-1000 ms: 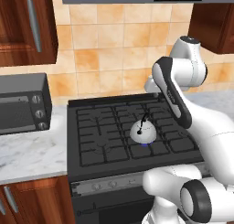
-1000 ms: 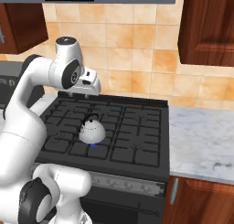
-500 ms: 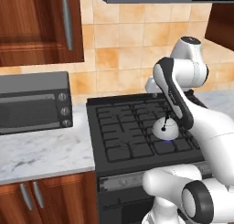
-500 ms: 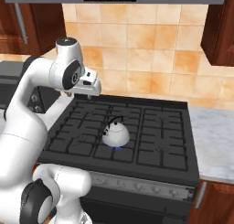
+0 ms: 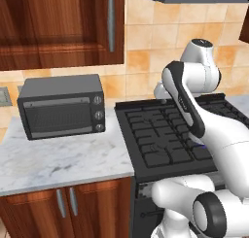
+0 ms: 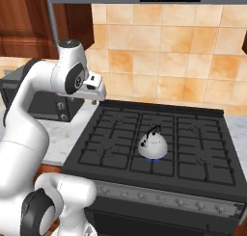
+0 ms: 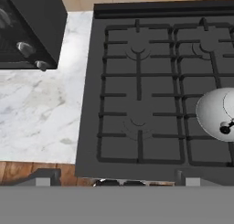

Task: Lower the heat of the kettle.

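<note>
We see the gripper point(image 6: 92, 98) up in the air over the front left part of the stove point(image 6: 120, 134), near the edge where the stove meets the worktop point(image 5: 58, 159). In the hand view its two tips sit far apart at the bottom, so its jaws are wide open, and nothing is in them. It looks down at the black grates and touches nothing. The kettle point(image 6: 153, 144) stands well apart from the gripper, on the middle burner close to the front edge of the stove. It is small, round and pale, with a thin black handle over its top, and it stands upright. We see a little blue flame point(image 6: 153, 159) under it. In the hand view the kettle point(image 7: 218, 114) shows at the right side, partly cut off. A row of knobs point(image 6: 159, 195) runs along the front of the stove, below the kettle. To the left of the stove, a dark microwave point(image 5: 61, 106) sits at the back of the marble worktop, against the tiled wall. A brown wood cabinet point(image 5: 58, 28) hangs above it.
</note>
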Controlling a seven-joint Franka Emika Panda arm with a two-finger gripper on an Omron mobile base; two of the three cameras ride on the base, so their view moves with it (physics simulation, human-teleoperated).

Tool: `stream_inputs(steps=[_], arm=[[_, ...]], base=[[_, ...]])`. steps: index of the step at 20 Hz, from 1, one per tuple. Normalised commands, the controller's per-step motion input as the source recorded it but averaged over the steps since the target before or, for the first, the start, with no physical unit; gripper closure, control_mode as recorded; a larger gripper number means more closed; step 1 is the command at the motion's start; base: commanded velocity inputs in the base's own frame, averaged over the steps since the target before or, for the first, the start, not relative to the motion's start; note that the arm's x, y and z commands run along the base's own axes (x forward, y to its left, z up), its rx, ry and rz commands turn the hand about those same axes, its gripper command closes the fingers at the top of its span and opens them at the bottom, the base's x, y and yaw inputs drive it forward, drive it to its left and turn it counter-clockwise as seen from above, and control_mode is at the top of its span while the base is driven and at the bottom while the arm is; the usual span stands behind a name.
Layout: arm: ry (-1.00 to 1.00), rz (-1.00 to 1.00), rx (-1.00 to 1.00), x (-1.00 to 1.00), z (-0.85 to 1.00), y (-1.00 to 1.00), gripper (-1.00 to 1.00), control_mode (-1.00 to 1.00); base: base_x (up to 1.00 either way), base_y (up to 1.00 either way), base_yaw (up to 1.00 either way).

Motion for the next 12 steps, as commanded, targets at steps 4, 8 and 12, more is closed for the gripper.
stream_inputs(steps=[4, 8, 12], arm=[[0.0, 0.0, 0.0, 0.0, 0.0, 0.0, -1.0, 1.0], [0.0, 0.0, 0.0, 0.0, 0.0, 0.0, -1.0, 1.0], [0.0, 0.0, 0.0, 0.0, 0.0, 0.0, -1.0, 1.0]], base=[[0.17, 0.37, -0.01], [0.22, 0.23, -0.04], [0.33, 0.11, -0.05]])
